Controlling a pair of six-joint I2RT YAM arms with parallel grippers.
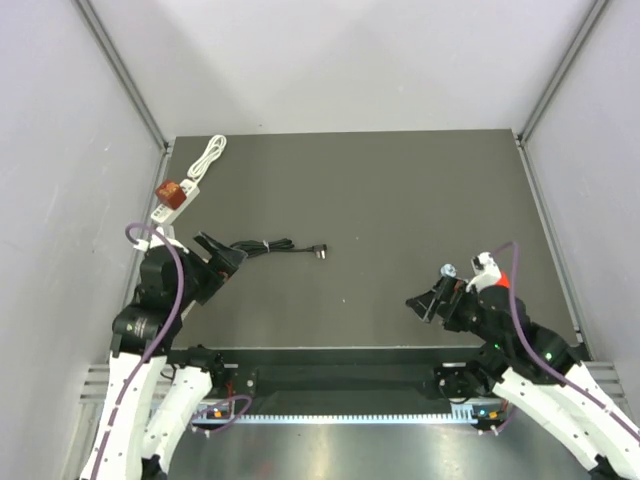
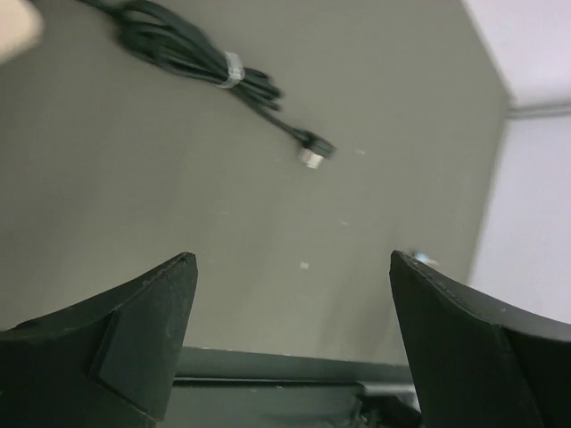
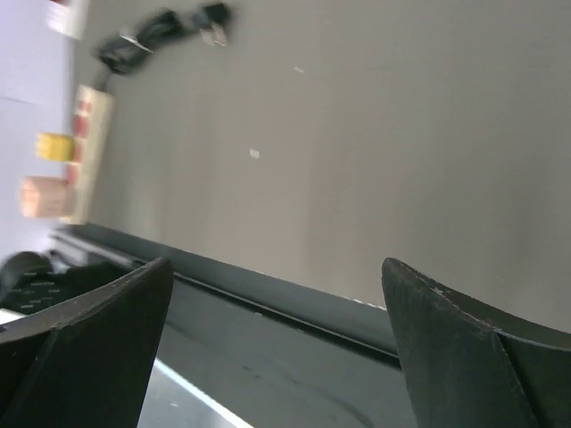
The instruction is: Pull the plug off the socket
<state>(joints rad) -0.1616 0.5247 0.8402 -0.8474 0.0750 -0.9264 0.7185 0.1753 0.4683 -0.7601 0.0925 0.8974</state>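
Top external: plug (image 1: 319, 250) lies free, well apart from socket strip (image 1: 172, 201); left fingers (image 2: 134, 339), right fingers (image 3: 89, 348) spread wide, empty.

The top view looks steeply down over the whole table (image 1: 400, 200). Both wrist views skim low across it, sharing the black cable (image 2: 192, 53).

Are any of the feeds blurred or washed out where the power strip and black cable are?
Top external: sharp and evenly lit, power strip and black cable both clear. Left wrist: the cable is slightly soft, no glare. Right wrist: the strip and cable are out of focus at the left edge.
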